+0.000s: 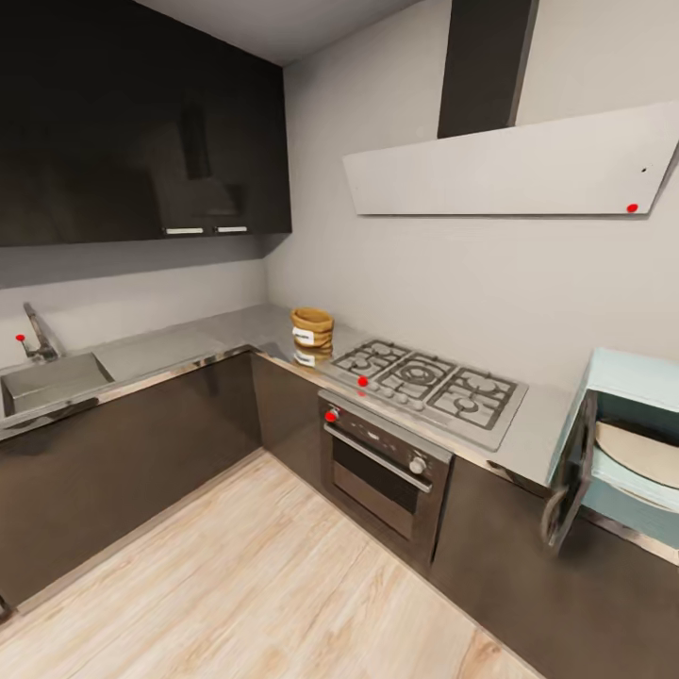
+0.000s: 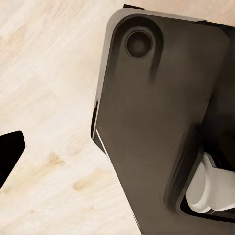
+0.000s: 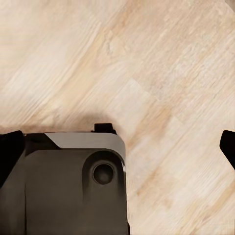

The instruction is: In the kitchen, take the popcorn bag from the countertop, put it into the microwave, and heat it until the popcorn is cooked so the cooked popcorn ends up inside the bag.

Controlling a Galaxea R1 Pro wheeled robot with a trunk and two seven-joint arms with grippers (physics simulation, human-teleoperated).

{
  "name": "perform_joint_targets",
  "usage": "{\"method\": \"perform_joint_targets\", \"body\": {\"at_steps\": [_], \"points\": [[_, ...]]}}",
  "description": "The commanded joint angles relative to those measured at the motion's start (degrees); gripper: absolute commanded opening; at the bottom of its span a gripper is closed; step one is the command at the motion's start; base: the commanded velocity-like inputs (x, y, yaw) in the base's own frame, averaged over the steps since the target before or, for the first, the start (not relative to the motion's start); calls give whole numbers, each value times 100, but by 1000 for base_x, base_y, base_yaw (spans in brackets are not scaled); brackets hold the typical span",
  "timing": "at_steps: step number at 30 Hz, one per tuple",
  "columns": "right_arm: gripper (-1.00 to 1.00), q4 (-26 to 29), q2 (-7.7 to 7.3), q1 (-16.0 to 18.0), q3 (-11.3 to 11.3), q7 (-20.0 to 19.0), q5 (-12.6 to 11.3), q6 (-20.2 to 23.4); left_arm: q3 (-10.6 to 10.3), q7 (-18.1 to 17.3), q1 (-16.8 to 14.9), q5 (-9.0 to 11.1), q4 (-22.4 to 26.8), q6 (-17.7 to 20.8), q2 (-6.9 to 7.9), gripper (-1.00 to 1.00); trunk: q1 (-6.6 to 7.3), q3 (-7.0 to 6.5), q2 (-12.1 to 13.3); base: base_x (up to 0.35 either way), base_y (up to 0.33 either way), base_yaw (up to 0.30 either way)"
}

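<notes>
Kitchen corner seen from the wood floor (image 1: pixel 245 566), robot not yet at the tabletop (image 1: pixel 236 330).

Both wrist views look down at floorboards and the dark base; each pincer's state I cannot tell. Beyond the oven (image 1: pixel 382 467), the popcorn bag (image 1: pixel 312 331) sits just beside the hob (image 1: pixel 429 382): likely light, crushable paper, best pinched at the rolled rim. Farther along from the hob, the microwave (image 1: pixel 627 443) stands open.

Glossy grey stone-like desk (image 1: pixel 179 347), paper popcorn bag (image 1: pixel 312 329), brushed-metal hob (image 1: pixel 429 382), glossy dark cabinets (image 1: pixel 132 123), matt pale wood floor (image 1: pixel 255 585).
</notes>
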State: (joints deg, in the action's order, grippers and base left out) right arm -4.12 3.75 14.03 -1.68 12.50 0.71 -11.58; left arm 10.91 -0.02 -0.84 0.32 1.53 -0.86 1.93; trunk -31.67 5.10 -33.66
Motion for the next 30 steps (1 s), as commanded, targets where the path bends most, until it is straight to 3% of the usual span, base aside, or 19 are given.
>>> {"method": "perform_joint_targets", "body": {"at_steps": [1, 30], "points": [[100, -27, 3, 12, -16, 25, 8, -38, 24, -1, -4, 3, -3, -10, 0, 100, -4, 10, -8, 245, 203, -199], [100, -27, 3, 12, -16, 25, 8, -38, 16, -7, -4, 3, -3, -4, -9, 100, -4, 10, -8, 245, 203, -213]]}}
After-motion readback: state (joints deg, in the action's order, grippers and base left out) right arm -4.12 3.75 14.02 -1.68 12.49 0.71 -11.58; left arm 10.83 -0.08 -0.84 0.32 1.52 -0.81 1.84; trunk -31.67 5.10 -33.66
